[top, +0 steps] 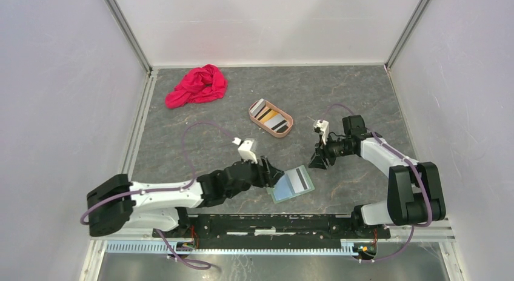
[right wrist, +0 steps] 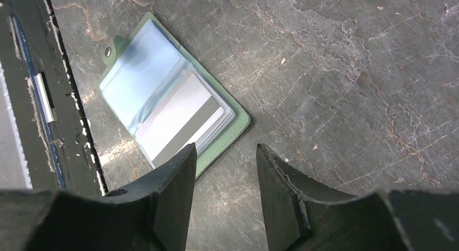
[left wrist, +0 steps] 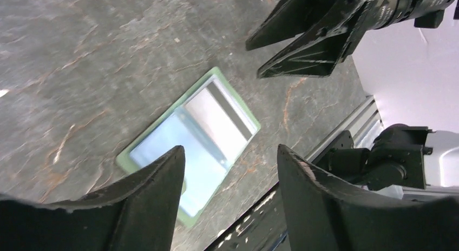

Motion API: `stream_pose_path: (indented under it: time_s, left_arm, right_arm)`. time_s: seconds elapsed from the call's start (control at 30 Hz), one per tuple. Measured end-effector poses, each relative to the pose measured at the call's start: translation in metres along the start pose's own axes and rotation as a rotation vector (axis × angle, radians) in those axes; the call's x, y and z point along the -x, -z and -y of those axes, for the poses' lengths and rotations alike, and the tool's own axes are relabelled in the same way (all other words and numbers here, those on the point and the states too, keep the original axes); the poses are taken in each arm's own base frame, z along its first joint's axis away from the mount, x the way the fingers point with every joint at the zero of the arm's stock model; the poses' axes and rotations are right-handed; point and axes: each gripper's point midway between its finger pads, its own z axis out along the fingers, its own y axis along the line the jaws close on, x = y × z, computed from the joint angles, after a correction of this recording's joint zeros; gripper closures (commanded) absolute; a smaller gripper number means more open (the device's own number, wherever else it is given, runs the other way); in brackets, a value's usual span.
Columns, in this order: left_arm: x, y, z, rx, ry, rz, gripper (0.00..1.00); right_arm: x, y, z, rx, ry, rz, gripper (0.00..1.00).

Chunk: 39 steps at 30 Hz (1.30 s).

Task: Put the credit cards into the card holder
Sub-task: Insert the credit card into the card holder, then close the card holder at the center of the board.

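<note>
Card holder: the sage-green bifold (top: pixel 292 184) lies spread open and flat on the table, light-blue pockets facing up, close to the near edge and between the two arms.
Card in holder: a pale grey card with a dark stripe (right wrist: pixel 178 126) sits in the pocket on the half farther from the snap tab (right wrist: pixel 108 52).
Other credit cards: several striped cards, orange, grey and white among them (top: pixel 270 116), lie in the pinkish-tan oval tray (top: pixel 290 119), well apart from the card holder toward the back of the table.
Left gripper: it (top: pixel 273 175) hangs just over the holder's left edge, fingers spread with nothing between them; its own camera shows the open holder through the gap.
Right gripper: it (top: pixel 318 161) hangs just beside the holder's right corner, slanting well over to the left, its fingers (right wrist: pixel 173 180) parted and empty, bare table between them.
Contact: neither gripper touches the holder.
Table: a dark grey surface veined like stone (top: pixel 363 99), enclosed by pale walls.
Near edge: the black rail carrying the arm bases (top: pixel 273 223) runs just beside the holder.
Red cloth: it (top: pixel 197 86) lies crumpled at the far left, well away from everything else.
</note>
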Motion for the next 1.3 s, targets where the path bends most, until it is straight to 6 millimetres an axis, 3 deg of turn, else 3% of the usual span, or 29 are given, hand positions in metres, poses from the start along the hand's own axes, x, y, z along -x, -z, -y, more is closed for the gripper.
stream_pose_path:
  time_s: [0.17, 0.33, 0.7, 1.13, 1.2, 1.3]
  left_arm:
    - [-0.010, 0.021, -0.028, 0.035, 0.044, 0.008, 0.16]
    - [-0.031, 0.022, -0.050, 0.146, 0.048, -0.079, 0.03]
    - [-0.058, 0.010, -0.045, 0.272, -0.028, -0.203, 0.00]
    - [-0.082, 0.003, -0.060, 0.347, -0.068, -0.294, 0.16]
    - [-0.083, 0.002, -0.059, 0.346, -0.067, -0.296, 0.26]
    - [-0.084, 0.002, -0.059, 0.343, -0.065, -0.299, 0.31]
  right_arm:
    - [-0.009, -0.001, 0.000, 0.031, -0.068, 0.000, 0.48]
    - [-0.029, -0.007, -0.003, 0.069, -0.163, -0.050, 0.48]
    - [-0.041, -0.015, -0.005, 0.128, -0.257, -0.101, 0.52]
    - [-0.040, -0.028, -0.020, 0.223, -0.284, -0.144, 0.59]
    - [-0.041, -0.029, -0.021, 0.227, -0.288, -0.147, 0.62]
    - [-0.042, -0.030, -0.022, 0.233, -0.294, -0.149, 0.68]
